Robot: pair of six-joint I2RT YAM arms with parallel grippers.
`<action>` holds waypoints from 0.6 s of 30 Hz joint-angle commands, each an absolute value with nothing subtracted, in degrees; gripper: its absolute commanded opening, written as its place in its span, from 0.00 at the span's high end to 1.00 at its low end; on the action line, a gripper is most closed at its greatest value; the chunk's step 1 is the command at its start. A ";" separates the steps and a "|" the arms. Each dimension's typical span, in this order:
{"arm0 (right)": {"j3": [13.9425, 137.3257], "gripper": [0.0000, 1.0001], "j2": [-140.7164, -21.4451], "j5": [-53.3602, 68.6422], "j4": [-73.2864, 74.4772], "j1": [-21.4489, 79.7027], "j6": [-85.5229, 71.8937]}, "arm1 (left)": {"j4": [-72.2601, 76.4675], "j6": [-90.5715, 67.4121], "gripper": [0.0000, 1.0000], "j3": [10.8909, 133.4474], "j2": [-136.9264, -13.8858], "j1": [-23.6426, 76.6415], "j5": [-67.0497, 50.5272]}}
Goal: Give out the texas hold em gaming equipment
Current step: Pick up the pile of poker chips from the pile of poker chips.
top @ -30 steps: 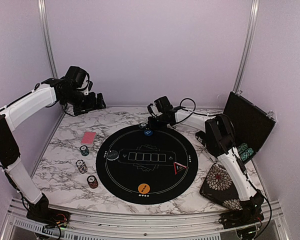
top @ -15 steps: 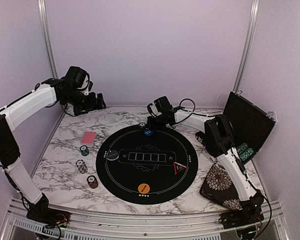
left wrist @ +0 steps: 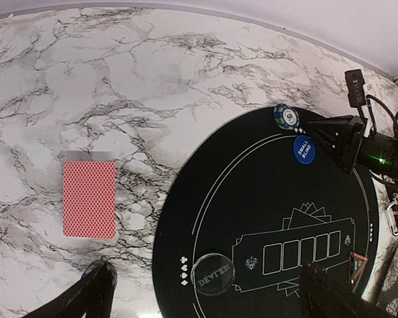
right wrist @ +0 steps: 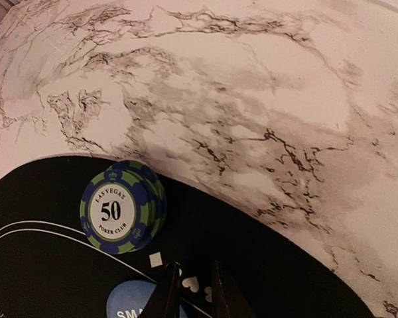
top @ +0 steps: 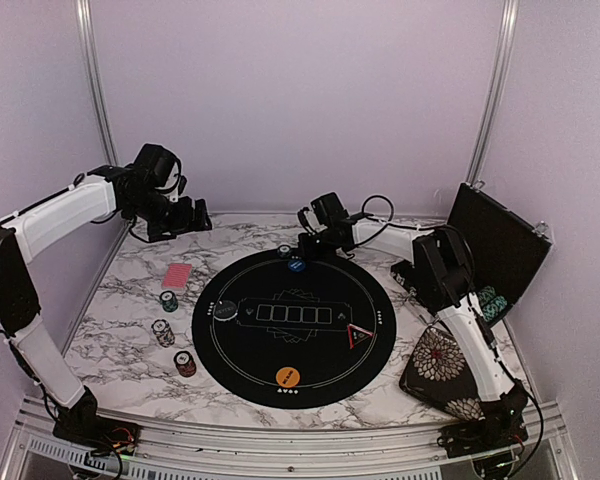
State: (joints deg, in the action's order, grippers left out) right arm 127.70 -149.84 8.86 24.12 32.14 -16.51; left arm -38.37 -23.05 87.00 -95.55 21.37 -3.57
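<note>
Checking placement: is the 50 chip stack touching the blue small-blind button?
Apart. Right wrist view shows bare black mat between the chip stack and the blue button.

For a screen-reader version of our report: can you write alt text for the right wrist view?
A short stack of green-and-blue poker chips, the top one marked 50, sits at the edge of a black round mat on a white marble table. At the bottom edge, the right tool, fingers close together and empty, hangs beside part of a blue disc.
</note>
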 commanded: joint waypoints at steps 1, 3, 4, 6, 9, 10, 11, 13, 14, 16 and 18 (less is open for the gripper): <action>125.23 0.83 -144.76 7.06 23.47 31.19 -16.61 | -37.27 -23.92 0.01 84.33 -93.33 21.23 -2.79; 123.64 0.83 -143.15 6.76 22.79 31.03 -16.62 | -37.35 -24.34 0.01 82.33 -92.50 21.18 -1.84; 122.70 0.83 -142.36 6.52 22.35 31.03 -16.58 | -37.35 -24.60 0.01 81.22 -92.03 21.18 -1.38; 120.81 0.83 -140.38 6.14 21.63 30.87 -16.32 | -37.35 -25.14 0.01 78.95 -91.10 21.19 -0.40; 118.37 0.81 -137.54 5.59 21.52 30.76 -16.01 | -37.37 -26.02 0.01 75.43 -89.92 21.23 1.92; 117.40 0.80 -136.36 5.42 21.37 30.76 -15.93 | -37.50 -26.29 0.01 74.34 -89.69 21.18 2.65; 115.55 0.79 -134.99 5.37 21.13 30.76 -15.97 | -37.57 -26.54 0.01 73.34 -89.53 21.18 3.43; 112.10 0.76 -131.14 5.38 20.13 30.76 -16.26 | -37.75 -26.97 0.01 71.11 -89.39 21.18 4.66; 109.91 0.75 -129.26 5.29 19.47 30.76 -16.45 | -37.83 -27.10 0.01 70.38 -89.39 21.23 5.38; 105.25 0.72 -125.31 5.55 17.47 30.76 -17.05 | -38.27 -27.25 0.01 69.33 -89.57 21.12 6.93; 100.95 0.69 -121.56 5.70 15.81 30.72 -17.27 | -38.49 -27.42 0.01 68.49 -90.00 21.01 7.60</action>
